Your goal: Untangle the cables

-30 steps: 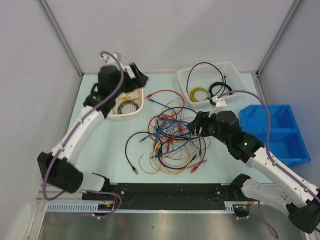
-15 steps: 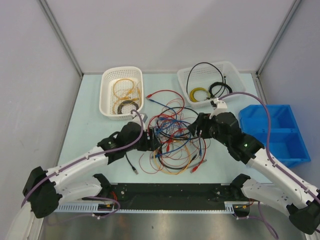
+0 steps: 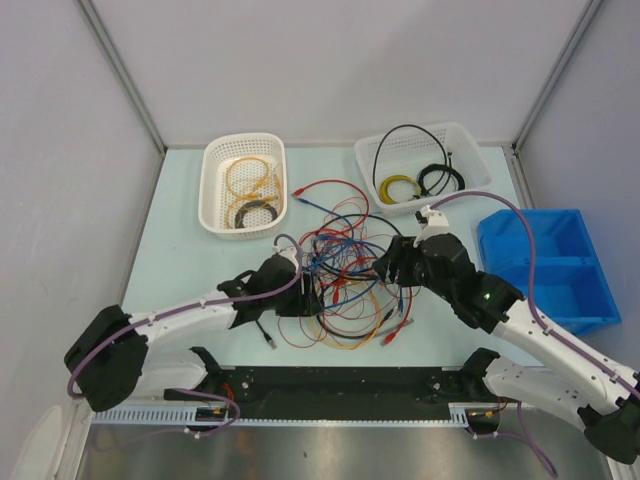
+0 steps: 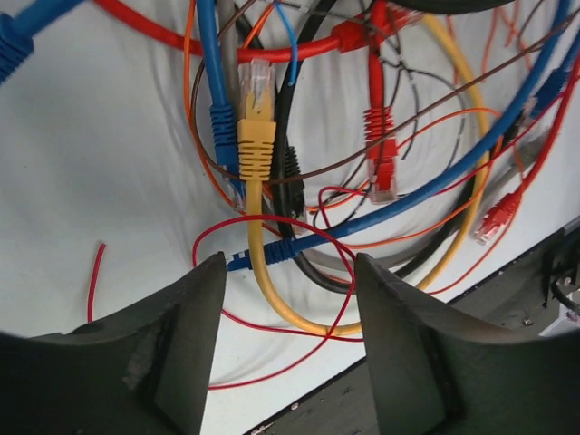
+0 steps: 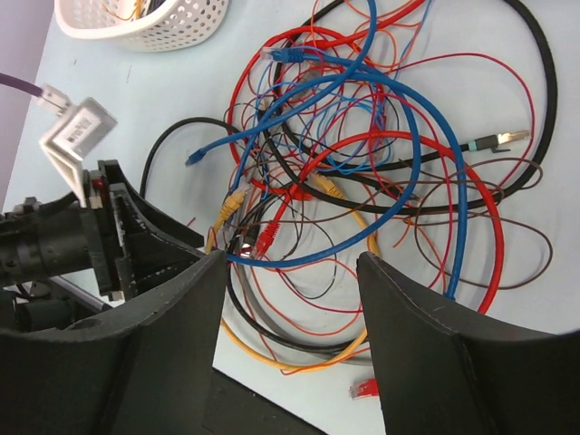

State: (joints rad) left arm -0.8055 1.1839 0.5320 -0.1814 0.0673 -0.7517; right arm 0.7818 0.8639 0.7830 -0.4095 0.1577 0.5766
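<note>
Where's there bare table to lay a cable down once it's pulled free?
Best is the left side of the table, bordered by the left basket, the wall and the left arm. A strip lies between it and the right basket. The centre is crowded: cables, left claw, right claw.

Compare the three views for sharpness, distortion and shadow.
Top external: even light, soft shadows, cables sharp. Left wrist: yellow plug crisp, fingers dark and soft, bottom corners rounded off. Right wrist: wide-angle bend, basket cropped at top.
</note>
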